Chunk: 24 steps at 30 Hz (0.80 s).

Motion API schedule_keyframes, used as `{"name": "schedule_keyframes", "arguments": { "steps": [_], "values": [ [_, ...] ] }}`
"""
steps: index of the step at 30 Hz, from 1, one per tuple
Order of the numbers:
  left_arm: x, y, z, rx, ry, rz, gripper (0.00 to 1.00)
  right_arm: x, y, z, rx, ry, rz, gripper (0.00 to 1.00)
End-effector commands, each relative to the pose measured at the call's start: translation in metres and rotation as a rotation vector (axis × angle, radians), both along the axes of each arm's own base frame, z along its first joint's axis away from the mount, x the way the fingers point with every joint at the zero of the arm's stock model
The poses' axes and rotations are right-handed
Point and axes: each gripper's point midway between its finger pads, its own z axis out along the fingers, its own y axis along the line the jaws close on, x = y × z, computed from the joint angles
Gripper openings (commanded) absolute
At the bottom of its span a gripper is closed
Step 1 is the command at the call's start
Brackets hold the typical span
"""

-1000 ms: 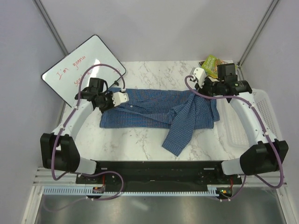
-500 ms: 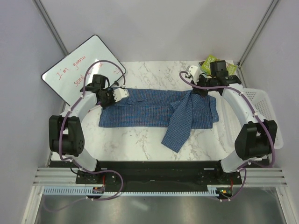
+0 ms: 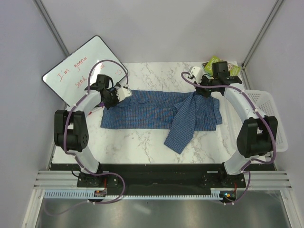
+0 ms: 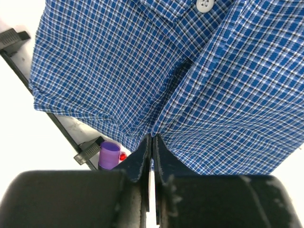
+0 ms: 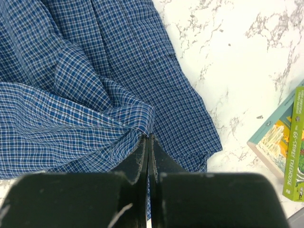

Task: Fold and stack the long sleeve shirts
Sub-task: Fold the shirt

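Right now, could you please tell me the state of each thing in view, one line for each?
shirt: spread across the table, one sleeve lying diagonally over it, pinched at both ends.
left claw: shut on shirt, at its left end.
right claw: shut on shirt, at its right end.
whiteboard: red writing on it.
basket: upright, partly hidden by the right arm.
books: closed, lying flat.

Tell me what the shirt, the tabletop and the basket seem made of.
The shirt looks like soft woven cloth, probably cotton, matte: fine blue check, loose creases. The tabletop looks like white marble or marble-print laminate: grey veins. The basket looks like white plastic: perforated mesh walls.
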Motion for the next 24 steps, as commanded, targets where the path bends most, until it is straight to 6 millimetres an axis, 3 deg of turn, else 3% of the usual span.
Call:
{"name": "schedule_keyframes", "arguments": {
  "steps": [1, 7, 10, 13, 15, 19, 24],
  "values": [
    [0.020, 0.007, 0.007, 0.012, -0.058, 0.043, 0.12, 0.007, -0.012, 0.006, -0.017, -0.053, -0.026, 0.00],
    [0.031, 0.010, 0.007, 0.006, -0.063, 0.103, 0.23, 0.018, -0.016, -0.003, -0.027, -0.050, -0.072, 0.00],
    [0.034, 0.013, 0.012, -0.007, -0.069, 0.160, 0.32, 0.024, -0.019, -0.007, -0.028, -0.040, -0.124, 0.00],
    [0.026, 0.006, 0.029, -0.077, -0.083, 0.175, 0.34, 0.023, -0.022, -0.015, -0.041, -0.017, -0.157, 0.00],
    [0.009, -0.004, 0.034, -0.114, -0.074, 0.158, 0.36, 0.019, -0.020, -0.021, -0.045, 0.001, -0.169, 0.00],
    [-0.015, -0.010, 0.014, -0.105, 0.008, 0.159, 0.37, 0.020, -0.023, -0.029, -0.059, 0.012, -0.197, 0.00],
    [-0.001, -0.008, 0.000, -0.070, 0.027, 0.123, 0.45, 0.020, -0.021, -0.028, -0.049, 0.015, -0.195, 0.00]
  ]
}}
